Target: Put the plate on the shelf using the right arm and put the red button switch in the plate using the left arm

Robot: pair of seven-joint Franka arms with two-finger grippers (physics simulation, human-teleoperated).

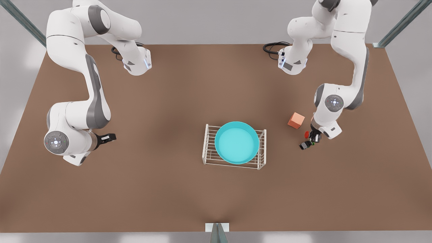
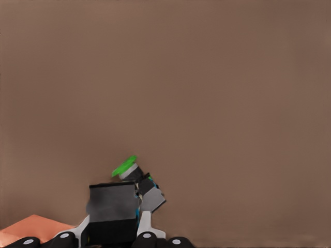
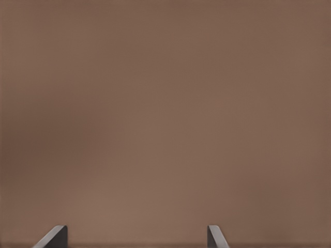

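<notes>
At mid-table, the plate [image 1: 236, 141] already sits flat on the shelf [image 1: 208, 148], its rim reaching almost across the rack's bars. It is judged rigid and smooth, so a small part dropped into it may skid; release low.

Toward the front view's right, the red switch [image 1: 306, 134] is between the left gripper's fingers. The gripper has hold of it. The switch is judged light, hard and easily rolled; hold it across the black body, not the round cap. A green switch [image 1: 305, 145] lies just beside it, and a cube [image 1: 296, 120] lies near.

The left arm is folded, wrist pointing down. At the front view's left, the right gripper [image 1: 109, 137] waits, fingers [image 3: 54, 237] spread and empty.
</notes>
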